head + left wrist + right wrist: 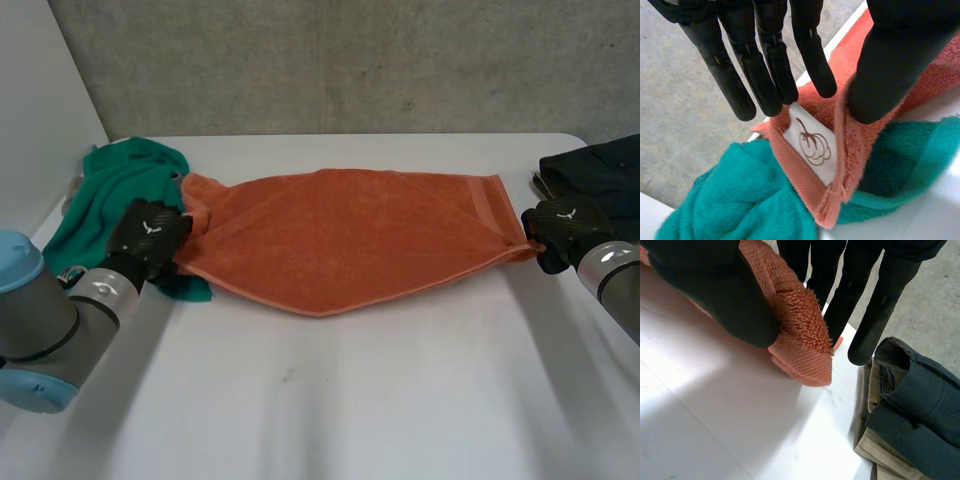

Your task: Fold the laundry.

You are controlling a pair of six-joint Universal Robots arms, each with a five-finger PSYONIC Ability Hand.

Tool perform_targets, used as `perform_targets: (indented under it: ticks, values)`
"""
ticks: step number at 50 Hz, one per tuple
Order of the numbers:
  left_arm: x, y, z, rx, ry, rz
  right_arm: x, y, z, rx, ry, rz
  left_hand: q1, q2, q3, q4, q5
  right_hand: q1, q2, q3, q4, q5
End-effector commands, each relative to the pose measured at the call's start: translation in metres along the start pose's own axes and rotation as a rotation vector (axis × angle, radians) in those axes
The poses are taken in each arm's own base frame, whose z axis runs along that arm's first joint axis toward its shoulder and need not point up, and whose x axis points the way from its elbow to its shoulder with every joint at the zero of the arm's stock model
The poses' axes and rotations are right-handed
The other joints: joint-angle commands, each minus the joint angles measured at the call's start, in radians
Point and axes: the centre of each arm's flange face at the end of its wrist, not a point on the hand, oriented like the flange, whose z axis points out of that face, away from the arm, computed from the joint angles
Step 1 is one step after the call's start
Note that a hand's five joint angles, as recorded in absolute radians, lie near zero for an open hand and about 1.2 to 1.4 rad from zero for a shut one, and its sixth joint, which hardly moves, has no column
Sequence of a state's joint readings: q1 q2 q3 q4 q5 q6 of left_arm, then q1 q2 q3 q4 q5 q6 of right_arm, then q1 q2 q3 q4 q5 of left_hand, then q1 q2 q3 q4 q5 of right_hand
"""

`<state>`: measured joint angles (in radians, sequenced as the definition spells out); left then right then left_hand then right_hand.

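Left hand: the fingers are nearly straight and the thumb opposes them. One corner of the orange towel is pinched between thumb and fingers, next to its white sewn-in label.

Right hand: the fingers are straight and the thumb is set against them. The opposite corner of the same towel is pinched between them, with the hem bunched at the thumb.

Position of the towel: it lies on the white worktop, stretched lengthwise between the two hands. Diagonal creases run across its upper face. Its left end overlaps the green towel, which lies crumpled beside and under the left hand.

Handling, as judged from the pile and drape:
- The towel is soft terry, limp and light.
- It has no stiffness and sags wherever it is unsupported.
- It is not fragile and is unlikely to slip.
- Take hold at the corners or the woven hem band, where the cloth is firmer.
- The green towel may drag along with it.

Count:
- Orange towel: one.
- Green towel: one.
- Folded garments: one stack just beside the right hand, with dark pieces over a beige one. The exact number cannot be told.
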<state>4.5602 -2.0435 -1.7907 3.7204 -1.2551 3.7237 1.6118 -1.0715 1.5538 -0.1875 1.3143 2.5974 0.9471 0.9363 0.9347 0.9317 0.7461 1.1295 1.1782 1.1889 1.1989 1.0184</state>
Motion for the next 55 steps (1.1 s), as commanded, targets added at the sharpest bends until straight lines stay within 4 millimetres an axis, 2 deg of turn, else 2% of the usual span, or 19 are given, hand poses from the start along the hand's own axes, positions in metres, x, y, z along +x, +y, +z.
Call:
perform_targets:
  ticks: [1,3,7,11,14,18,22,25,27,31,34,37,38,41,42,46,47,51,55]
  values:
    - [0.010,0.014,0.002,-0.055,0.077,-0.021,-0.001,0.000,-0.001,-0.012,-0.009,0.002,0.355,0.366,0.367,0.370,0.381,0.267,0.218,0.207,0.197,0.203]
    - [0.010,0.014,0.000,-0.073,0.090,-0.018,-0.001,0.000,-0.002,-0.017,-0.012,0.002,0.449,0.460,0.461,0.464,0.475,0.267,0.218,0.207,0.197,0.203]
    - [0.008,0.007,-0.012,-0.115,0.107,0.015,-0.001,0.000,-0.005,-0.036,-0.020,-0.003,0.449,0.460,0.462,0.465,0.476,0.267,0.218,0.207,0.197,0.203]
    - [0.007,-0.004,-0.041,-0.182,0.117,0.057,0.007,-0.004,-0.015,-0.071,-0.022,-0.040,0.449,0.460,0.462,0.465,0.476,0.267,0.218,0.207,0.197,0.203]
    - [0.004,-0.016,-0.058,-0.186,0.116,0.081,0.012,-0.009,-0.030,-0.127,-0.052,-0.089,0.449,0.460,0.462,0.465,0.476,0.267,0.218,0.207,0.197,0.203]
    - [0.004,-0.033,-0.096,-0.262,0.151,0.083,0.019,-0.012,-0.060,-0.261,-0.125,-0.174,0.449,0.460,0.462,0.465,0.476,0.267,0.218,0.207,0.197,0.203]
    - [0.000,-0.043,-0.147,-0.473,0.246,0.047,0.029,-0.004,-0.107,-0.465,-0.282,-0.273,0.449,0.460,0.462,0.465,0.476,0.267,0.218,0.207,0.197,0.203]
    - [-0.001,-0.046,-0.163,-0.570,0.319,0.012,0.029,-0.004,-0.110,-0.437,-0.316,-0.348,0.449,0.460,0.462,0.465,0.476,0.267,0.218,0.207,0.197,0.203]
    - [-0.001,-0.049,-0.163,-0.573,0.344,0.014,0.027,-0.006,-0.108,-0.411,-0.309,-0.356,0.449,0.460,0.462,0.465,0.476,0.267,0.218,0.207,0.197,0.203]
    - [-0.003,-0.061,-0.145,-0.471,0.358,0.070,0.027,-0.001,-0.091,-0.380,-0.254,-0.307,0.449,0.460,0.462,0.465,0.476,0.267,0.218,0.207,0.197,0.203]
    - [-0.006,-0.062,-0.118,-0.418,0.323,0.106,0.030,-0.004,-0.075,-0.339,-0.201,-0.245,0.449,0.460,0.462,0.465,0.476,0.267,0.218,0.207,0.197,0.203]
    - [-0.011,-0.062,-0.086,-0.374,0.271,0.152,0.033,-0.007,-0.058,-0.295,-0.142,-0.192,0.449,0.460,0.462,0.465,0.476,0.267,0.218,0.207,0.197,0.203]
    - [-0.013,-0.065,-0.067,-0.342,0.237,0.176,0.034,-0.009,-0.050,-0.278,-0.112,-0.169,0.449,0.460,0.462,0.465,0.476,0.267,0.218,0.207,0.197,0.203]
    - [-0.015,-0.070,-0.040,-0.290,0.195,0.207,0.033,-0.010,-0.036,-0.255,-0.073,-0.149,0.449,0.460,0.462,0.465,0.476,0.267,0.218,0.207,0.197,0.203]
    - [-0.016,-0.073,-0.022,-0.259,0.166,0.222,0.032,-0.011,-0.027,-0.240,-0.044,-0.141,0.449,0.460,0.462,0.465,0.476,0.267,0.218,0.207,0.197,0.203]
    - [-0.017,-0.077,0.019,-0.197,0.115,0.238,0.029,-0.010,-0.002,-0.207,0.023,-0.132,0.449,0.460,0.462,0.465,0.476,0.267,0.218,0.207,0.197,0.203]
    - [-0.015,-0.075,0.034,-0.184,0.103,0.241,0.028,-0.009,0.002,-0.204,0.034,-0.129,0.449,0.460,0.462,0.465,0.476,0.267,0.218,0.207,0.197,0.203]
    - [-0.010,-0.065,0.066,-0.171,0.082,0.255,0.025,-0.004,0.031,-0.169,0.089,-0.142,0.449,0.460,0.462,0.465,0.476,0.267,0.218,0.207,0.197,0.203]
    - [-0.003,-0.058,0.085,-0.149,0.073,0.256,0.022,0.001,0.052,-0.149,0.118,-0.152,0.449,0.460,0.462,0.465,0.476,0.267,0.218,0.207,0.197,0.203]
